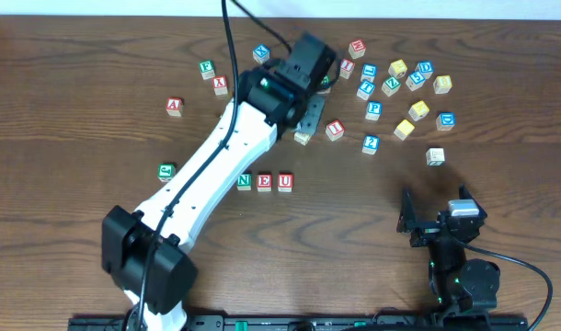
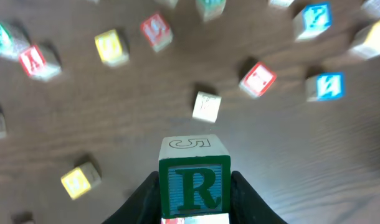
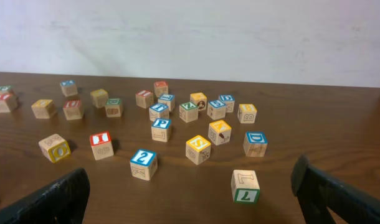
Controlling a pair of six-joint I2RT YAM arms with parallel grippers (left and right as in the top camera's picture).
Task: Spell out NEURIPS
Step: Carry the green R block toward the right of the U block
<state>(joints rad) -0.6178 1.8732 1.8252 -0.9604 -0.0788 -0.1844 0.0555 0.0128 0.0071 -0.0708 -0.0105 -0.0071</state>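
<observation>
Cubes N (image 1: pixel 245 181), E (image 1: pixel 265 181) and U (image 1: pixel 285 181) stand in a row, left to right, just below the middle of the overhead frame. N, E and U are evenly spaced, with small gaps between them. Your left tool (image 2: pixel 194 200) is clamped on the green R cube (image 2: pixel 194 185) at the bottom centre of the left wrist frame. One dark finger presses each side, and the R face is turned to the camera. In the overhead frame that arm reaches from lower left to upper centre, and you cannot see the R beneath it. Your right tool (image 3: pixel 189 186) sits at the lower right of the overhead frame, fingers spread wide with nothing between them. Ahead of it on the tabletop (image 1: pixel 78 55), loose among other lettered cubes in the right wrist frame, are the red I (image 3: pixel 101 144) at left, the blue P (image 3: pixel 161 127) near centre and the yellow-faced S (image 3: pixel 198 148) just right of it.
</observation>
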